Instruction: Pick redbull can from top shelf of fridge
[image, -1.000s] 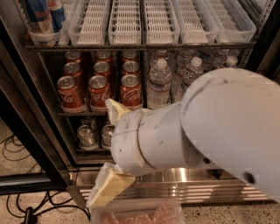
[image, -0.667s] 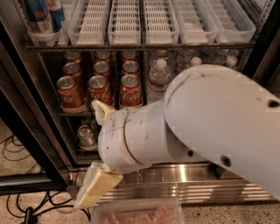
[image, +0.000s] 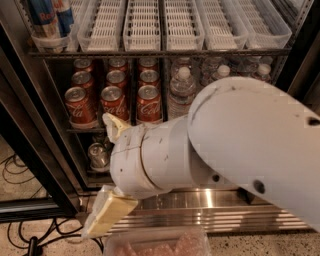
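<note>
- The robot's gripper (image: 98, 176) hangs in front of the open fridge (image: 31, 131), at about 8 o'clock in the view, below and in front of the rack of red cans.
- Its two cream fingers (image: 114, 128) are spread wide apart, one pointing up towards 11 o'clock and the other down towards 7 o'clock, with nothing held between them.
- The broad white arm (image: 250, 145) fills the right half of the view from 3 to 5 o'clock and hides part of the cooler's interior.
- The redbull can (image: 43, 19), blue and silver with red lettering, stands upright at 11 o'clock, at the far left end of the top shelf (image: 160, 52), well apart from the gripper.
- A second can of the same colours stands just beside it on its right; both sit in a clear holder (image: 49, 42).
- White slotted trays (image: 142, 26) run side by side along the rest of that shelf, from 12 to 1 o'clock.
- On the rack below, red Coca-Cola cans (image: 113, 103) stand in rows on the left, and clear water bottles (image: 183, 89) on the right.
- A silver-topped can (image: 98, 155) sits lower down, just beside the gripper's wrist.
- The ribbed steel base (image: 225, 210) shines along the bottom.
- A clear container (image: 160, 244) lies at 6 o'clock.
- Black cables (image: 15, 170) trail on the floor at 8 o'clock.
</note>
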